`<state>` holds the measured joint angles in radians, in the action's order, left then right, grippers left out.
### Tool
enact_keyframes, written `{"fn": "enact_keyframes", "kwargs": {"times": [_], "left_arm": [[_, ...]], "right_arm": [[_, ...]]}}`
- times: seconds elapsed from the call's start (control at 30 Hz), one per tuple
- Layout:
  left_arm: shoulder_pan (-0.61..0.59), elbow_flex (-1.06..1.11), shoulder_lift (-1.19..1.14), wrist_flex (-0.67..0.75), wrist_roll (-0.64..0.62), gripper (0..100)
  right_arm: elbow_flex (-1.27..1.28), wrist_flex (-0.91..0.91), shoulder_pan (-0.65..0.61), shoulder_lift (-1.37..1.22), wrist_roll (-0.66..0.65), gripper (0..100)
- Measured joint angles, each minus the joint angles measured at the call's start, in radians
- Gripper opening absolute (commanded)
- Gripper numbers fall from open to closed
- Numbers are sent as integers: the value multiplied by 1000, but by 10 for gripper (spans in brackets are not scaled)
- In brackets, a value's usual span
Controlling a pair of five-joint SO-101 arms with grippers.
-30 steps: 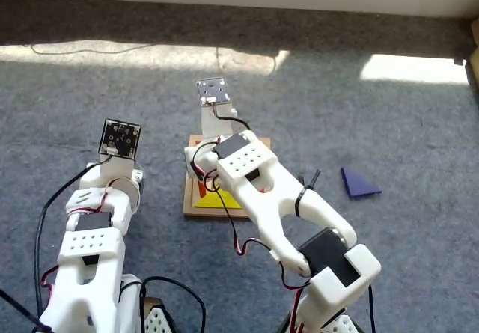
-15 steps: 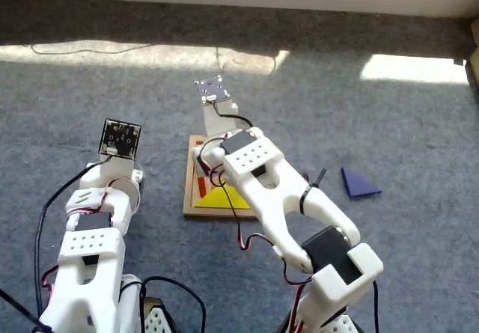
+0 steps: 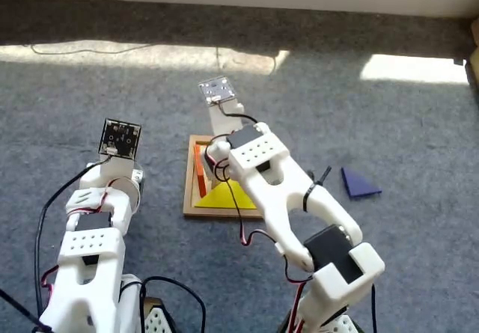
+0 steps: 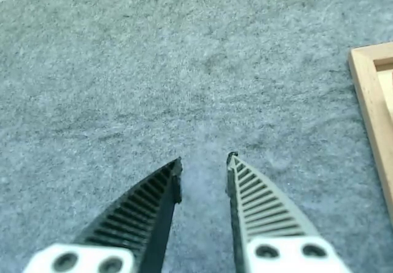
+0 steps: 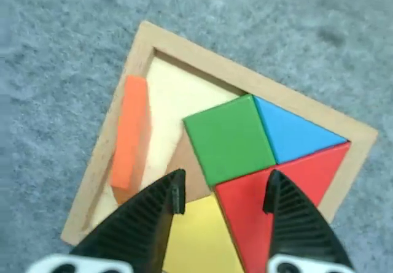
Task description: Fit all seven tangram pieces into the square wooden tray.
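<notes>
The square wooden tray [image 5: 202, 58] lies on the carpet, and my right gripper [image 5: 225, 178] hangs open and empty just above it. Flat inside it lie a green square [image 5: 230, 139], a blue triangle [image 5: 293, 135], a red triangle [image 5: 270, 205] and a yellow triangle [image 5: 199, 239]. An orange piece [image 5: 130, 132] leans tilted against one tray wall, beside bare tray floor. In the high view the right arm covers much of the tray [image 3: 190, 198]; the orange piece [image 3: 199, 170] and yellow triangle [image 3: 224, 194] show. A purple triangle [image 3: 360, 183] lies on the carpet to the right. My left gripper [image 4: 204, 159] is open over bare carpet, left of the tray [image 4: 368, 89].
Grey carpet surrounds the tray. The left arm [image 3: 97, 228] stands to the tray's left. A thin cable [image 3: 90, 49] lies on the sunlit strip at the back. Open carpet lies between the tray and the purple triangle.
The right arm has shifted a little to the right over the tray, uncovering the orange piece and more of the yellow triangle. The left arm has not moved.
</notes>
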<state>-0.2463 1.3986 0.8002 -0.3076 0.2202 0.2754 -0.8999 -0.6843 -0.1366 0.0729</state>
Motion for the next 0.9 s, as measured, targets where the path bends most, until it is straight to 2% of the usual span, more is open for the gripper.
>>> {"fn": "enact_keyframes", "kwargs": {"times": [0.17,0.4,0.9], "left_arm": [[0,0,0,0,0,136],[0,0,0,0,0,136],[0,0,0,0,0,135]], "right_arm": [[-35,2,-64,0,0,146],[-32,129,-64,0,0,146],[12,155,-21,-72,0,142]]}}
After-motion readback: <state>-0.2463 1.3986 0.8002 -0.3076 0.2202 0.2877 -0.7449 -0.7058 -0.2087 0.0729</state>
